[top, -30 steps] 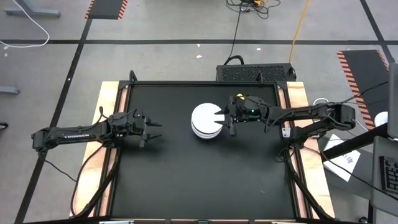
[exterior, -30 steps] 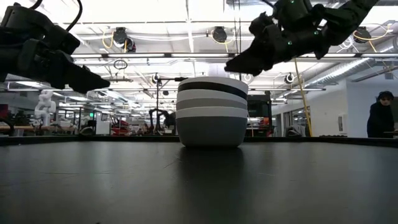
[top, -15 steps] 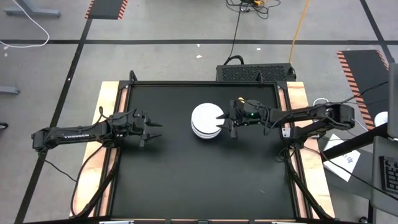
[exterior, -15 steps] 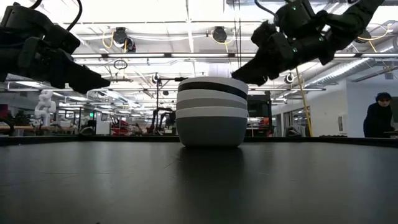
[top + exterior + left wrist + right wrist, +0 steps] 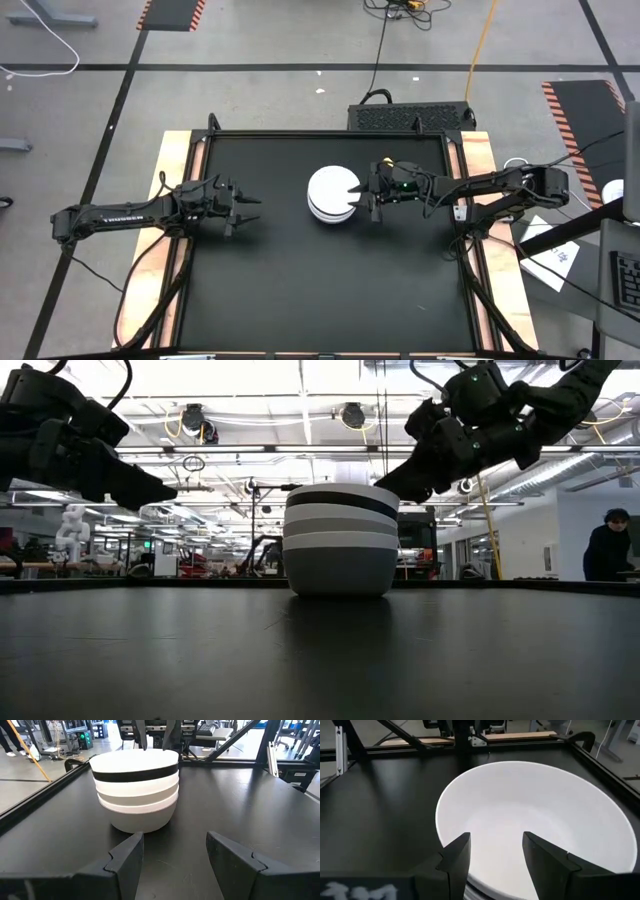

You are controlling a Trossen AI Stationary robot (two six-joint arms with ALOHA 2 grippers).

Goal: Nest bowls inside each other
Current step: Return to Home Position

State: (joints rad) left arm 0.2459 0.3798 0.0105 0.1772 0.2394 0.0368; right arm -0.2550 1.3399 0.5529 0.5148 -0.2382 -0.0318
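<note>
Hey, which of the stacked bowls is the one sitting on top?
The white bowl resting in the black bowl, whose rim shows as a dark band right under it; all other bowls sit lower.

Right gripper spread — over white bowl interior.

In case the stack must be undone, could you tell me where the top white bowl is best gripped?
Probably its rim: the top white bowl is nested, so only its rim band and open inside show. Come from above, one finger inside, one outside, near the open right gripper.
</note>
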